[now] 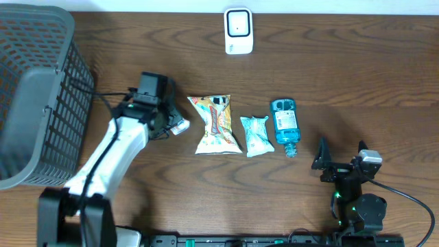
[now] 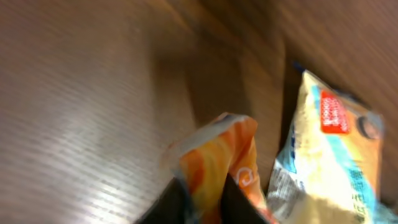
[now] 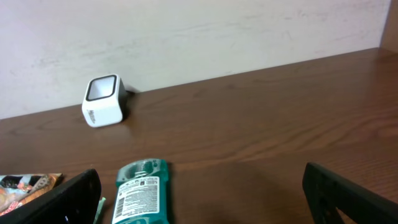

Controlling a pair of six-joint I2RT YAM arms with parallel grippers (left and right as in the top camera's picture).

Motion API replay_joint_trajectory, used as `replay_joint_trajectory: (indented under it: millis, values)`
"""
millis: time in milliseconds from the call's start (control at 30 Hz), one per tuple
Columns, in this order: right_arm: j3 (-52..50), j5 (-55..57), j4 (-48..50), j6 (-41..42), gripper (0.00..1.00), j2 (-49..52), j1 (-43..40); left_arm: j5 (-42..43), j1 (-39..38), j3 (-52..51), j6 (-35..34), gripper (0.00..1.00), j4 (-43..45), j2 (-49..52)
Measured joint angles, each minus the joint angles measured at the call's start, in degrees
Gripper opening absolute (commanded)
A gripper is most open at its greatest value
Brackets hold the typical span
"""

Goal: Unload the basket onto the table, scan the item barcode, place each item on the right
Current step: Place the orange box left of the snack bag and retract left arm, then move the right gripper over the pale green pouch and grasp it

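sachet [image 2: 219,154] between left jaws, tip protruding

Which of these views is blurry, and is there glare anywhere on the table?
Left wrist view: blurred throughout, the orange packet and yellow snack bag smeared, with a pale sheen on the wood at lower left. Overhead view: sharp, evenly lit, no glare. Right wrist view: scanner crisp, its own fingers dark and soft.

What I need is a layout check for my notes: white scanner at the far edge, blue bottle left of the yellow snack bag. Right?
No. The overhead view shows the blue bottle right of the yellow snack bag, a small pale packet between them. The white scanner is at the far edge.
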Motion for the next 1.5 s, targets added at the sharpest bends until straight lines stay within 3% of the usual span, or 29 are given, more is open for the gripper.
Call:
replay_joint_trajectory:
  millis: [33,133,267,433,667,767,933,1067,1333,1500]
  values:
    - [0.0,0.0,-0.02,0.0,0.99,0.0,0.0,0.02,-0.2,0.0,-0.37,0.9,0.22,0.7]
    - [0.0,0.0,-0.02,0.0,0.99,0.0,0.0,0.02,-0.37,0.0,-0.5,0.91,-0.02,1.38]
    - [0.0,0.02,0.0,0.0,0.99,0.0,0.0,0.02,-0.33,1.18,-0.59,1.0,-3.76,0.0]
    - [0.0,0.0,0.0,0.0,0.99,0.0,0.0,-0.07,-0.33,10.14,1.29,0.98,-4.96,-8.04]
    - [0.0,0.0,0.0,0.0,0.99,0.0,0.0,-6.88,-0.39,24.2,12.83,0.98,17.25,-24.52]
    - [0.0,0.02,-0.02,0.0,0.99,0.0,0.0,-11.96,-0.37,25.03,18.43,0.98,21.2,-29.46]
    - [0.0,0.02,0.02,0.0,0.99,0.0,0.0,-19.78,-0.37,25.07,30.47,0.98,14.47,-34.67]
    - [0.0,0.0,0.0,0.0,0.99,0.0,0.0,-21.88,-0.37,23.65,35.91,0.98,10.82,-37.09]
    - [0.0,0.02,0.04,0.0,0.99,0.0,0.0,-17.88,-0.37,20.31,36.79,0.98,7.43,-48.96]
    - [0.0,-1.57,1.73,1.86,0.99,0.0,0.0,-14.03,-0.37,15.74,33.44,0.98,7.54,-58.55]
